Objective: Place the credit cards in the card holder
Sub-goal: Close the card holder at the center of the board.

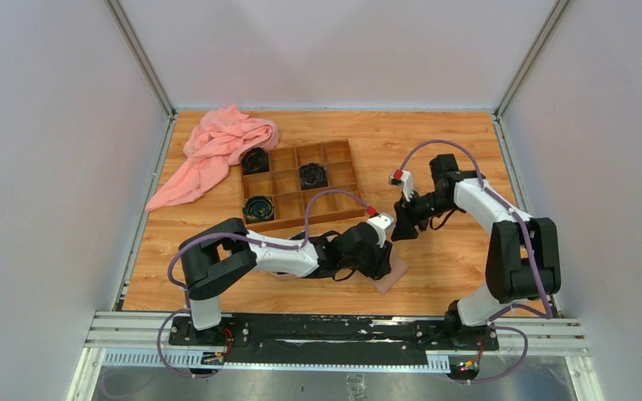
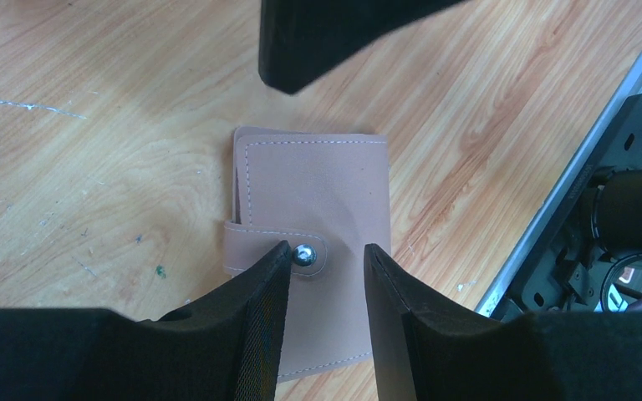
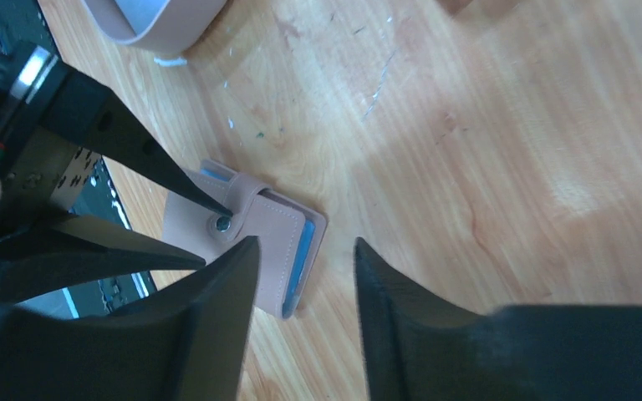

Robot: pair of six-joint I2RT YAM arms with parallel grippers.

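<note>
The left pincer (image 2: 326, 248) is half spread, its tips down at the closed card holder (image 2: 318, 184) either side of the snap button (image 2: 304, 255), clamping nothing; the right pincer (image 3: 305, 242) hangs close over the holder, spread and empty; the holder lies flat on the worktop (image 1: 443, 142) near its front edge; a compartment box (image 1: 301, 180) and pink cloth (image 1: 217, 150) sit well behind; both arms bend inward, tips nearly meeting.

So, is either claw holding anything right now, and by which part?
Nothing is held: left claw and right claw stand open near the closed wallet.
</note>
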